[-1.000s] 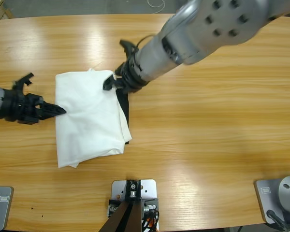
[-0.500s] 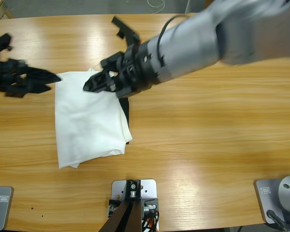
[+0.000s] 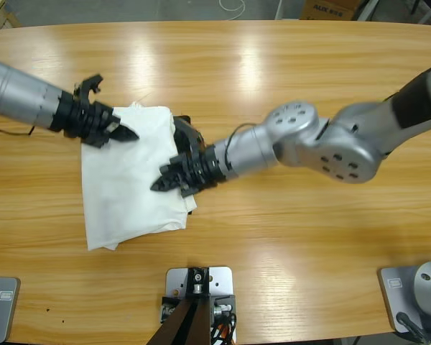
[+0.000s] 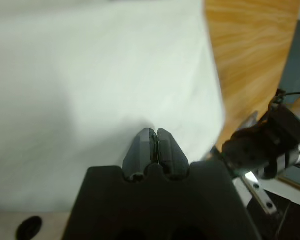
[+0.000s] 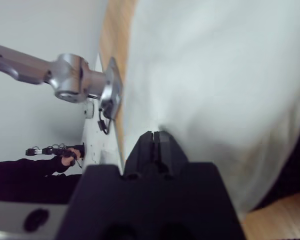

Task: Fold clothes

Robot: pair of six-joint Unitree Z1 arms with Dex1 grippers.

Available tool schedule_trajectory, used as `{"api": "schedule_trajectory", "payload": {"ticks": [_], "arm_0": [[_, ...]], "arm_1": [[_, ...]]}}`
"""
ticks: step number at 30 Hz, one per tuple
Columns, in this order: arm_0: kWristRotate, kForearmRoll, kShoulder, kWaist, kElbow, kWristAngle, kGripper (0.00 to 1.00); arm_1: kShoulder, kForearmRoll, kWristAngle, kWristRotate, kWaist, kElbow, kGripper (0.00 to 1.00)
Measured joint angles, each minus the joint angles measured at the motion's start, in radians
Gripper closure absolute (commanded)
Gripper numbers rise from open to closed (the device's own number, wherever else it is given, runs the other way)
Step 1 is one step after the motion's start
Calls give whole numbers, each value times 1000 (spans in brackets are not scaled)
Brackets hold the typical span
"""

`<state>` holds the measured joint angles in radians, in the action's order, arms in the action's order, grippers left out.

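The white T-shirt (image 3: 133, 180) lies folded into a rough rectangle left of centre on the wooden table (image 3: 309, 230), a black garment (image 3: 184, 154) showing along its right edge. The right gripper (image 3: 160, 185) rests on the shirt's right side, jaws pressed together on nothing. Farther back, the left gripper (image 3: 129, 134) — also clenched empty — touches the upper edge. The cotton looks light, limp and layered; I'd pinch a corner or edge through all layers.
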<state>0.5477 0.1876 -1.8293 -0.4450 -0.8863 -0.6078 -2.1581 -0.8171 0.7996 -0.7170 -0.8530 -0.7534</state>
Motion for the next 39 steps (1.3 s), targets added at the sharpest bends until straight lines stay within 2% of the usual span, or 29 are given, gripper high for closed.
{"api": "schedule_trajectory", "payload": {"ticks": [4, 12, 13, 14, 15, 16, 19, 22, 23, 24, 25, 28, 32, 35, 39], "arm_0": [[0, -86, 1, 0, 88, 20, 1000], [-1, -162, -30, 40, 100, 33, 1000], [-3, -165, -31, 50, 99, 33, 789], [-6, -168, -30, 58, 94, 32, 528], [-9, -172, -26, 65, 89, 32, 428], [-10, -175, -15, 70, 81, 30, 409], [-9, -181, 70, 84, 63, 21, 439], [11, -172, 207, 99, 57, 21, 575], [18, -150, 261, 101, 56, 21, 739], [24, -119, 313, 100, 58, 21, 946], [28, -92, 363, 96, 70, 21, 1000], [48, -56, 476, 69, 203, 21, 1000], [84, -74, 542, 30, 398, 39, 1000], [101, -124, 545, 20, 475, 48, 1000], [114, -225, 498, -1, 516, 49, 1000]], "arm_1": [[-60, -87, 0, -4, 0, 40, 1000], [-48, -117, -21, -8, 0, 82, 1000], [-42, -118, -26, -8, 0, 88, 1000], [-34, -118, -33, -8, 0, 96, 1000], [-26, -118, -39, -8, 0, 103, 1000], [-16, -115, -45, -8, 0, 109, 1000], [73, -4, -55, 12, 0, 109, 1000], [188, 179, -59, 49, 0, 39, 1000], [221, 234, -60, 59, 0, 2, 1000], [248, 279, -60, 69, 0, -39, 1000], [263, 312, -60, 77, 0, -78, 1000], [256, 379, -47, 101, 7, -189, 1000], [175, 401, 2, 127, 55, -294, 1000], [89, 406, 40, 146, 96, -345, 1000], [-12, 406, 74, 156, 131, -389, 1000]]}}
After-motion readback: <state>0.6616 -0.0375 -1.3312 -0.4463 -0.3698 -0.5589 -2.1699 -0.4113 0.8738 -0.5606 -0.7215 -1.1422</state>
